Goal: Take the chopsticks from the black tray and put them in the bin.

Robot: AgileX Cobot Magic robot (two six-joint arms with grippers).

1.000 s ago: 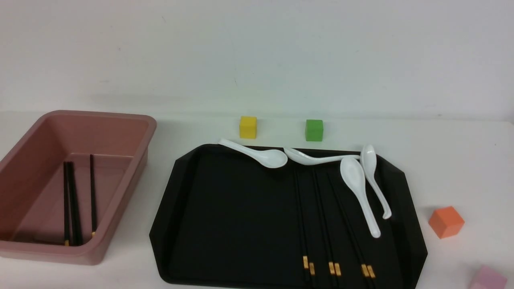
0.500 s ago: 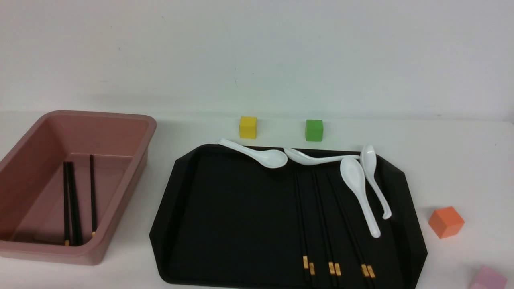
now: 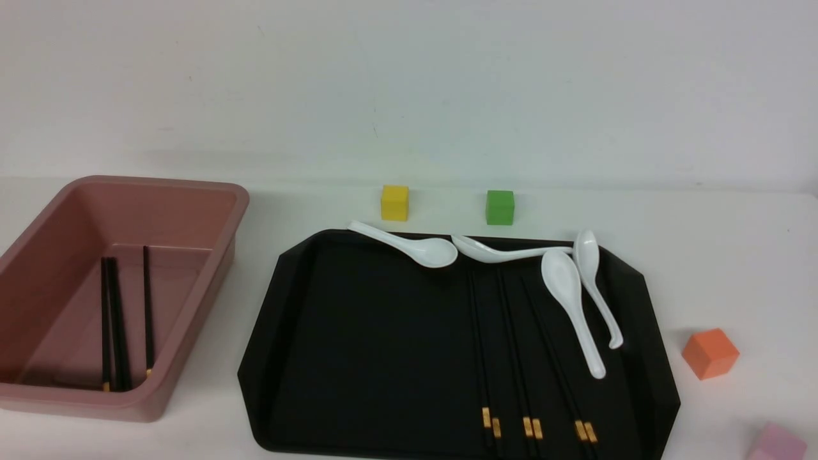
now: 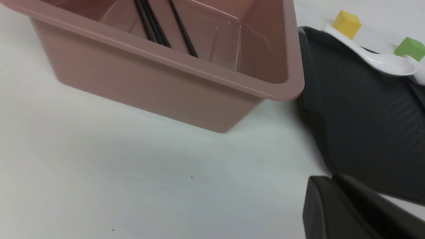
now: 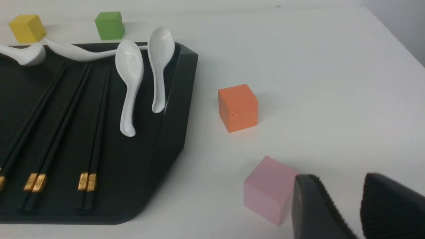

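Three pairs of black chopsticks (image 3: 517, 364) with gold bands lie side by side on the right half of the black tray (image 3: 370, 351); they also show in the right wrist view (image 5: 96, 126). The pink bin (image 3: 211, 191) stands left of the tray and holds four chopsticks (image 3: 115, 319). Neither gripper shows in the front view. My left gripper (image 4: 327, 181) is shut and empty, over the table between the bin (image 4: 166, 83) and the tray (image 4: 365, 126). My right gripper (image 5: 338, 186) is open and empty, right of the tray (image 5: 172, 109), beside a pink cube (image 5: 269, 189).
Several white spoons (image 3: 575, 306) lie along the tray's far edge and right side, one close to the right chopstick pair. A yellow cube (image 3: 394, 202) and a green cube (image 3: 499, 207) sit behind the tray. An orange cube (image 3: 709, 352) sits to its right.
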